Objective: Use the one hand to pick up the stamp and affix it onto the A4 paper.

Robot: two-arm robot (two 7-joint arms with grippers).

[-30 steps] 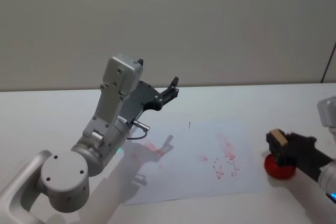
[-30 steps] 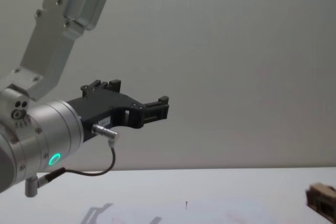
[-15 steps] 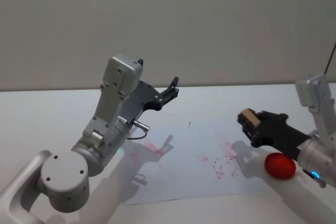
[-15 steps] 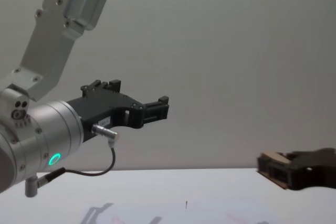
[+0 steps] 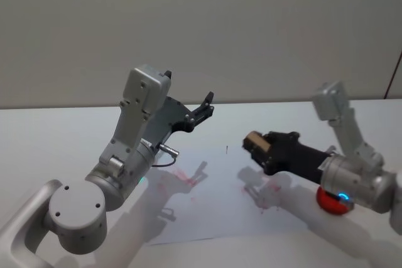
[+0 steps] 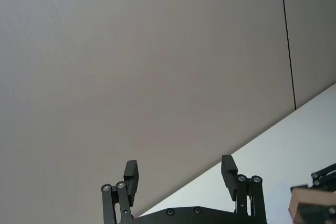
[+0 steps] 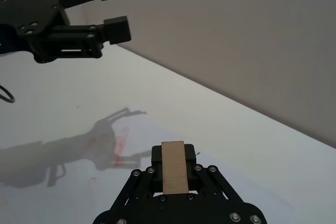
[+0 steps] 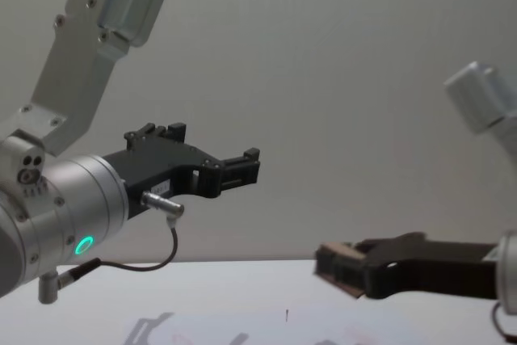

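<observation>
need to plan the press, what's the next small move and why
Probably lower straight down: the black right gripper holds the light tan wooden stamp block over the white A4 paper, not touching it. The left gripper hangs raised, open.

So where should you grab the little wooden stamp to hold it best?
By its two flat side faces, coming in from one end, as the right end effector does now. The stamp is a straight-sided block, so flat jaws sit flush, and its darker underside stays free to face the paper.
</observation>
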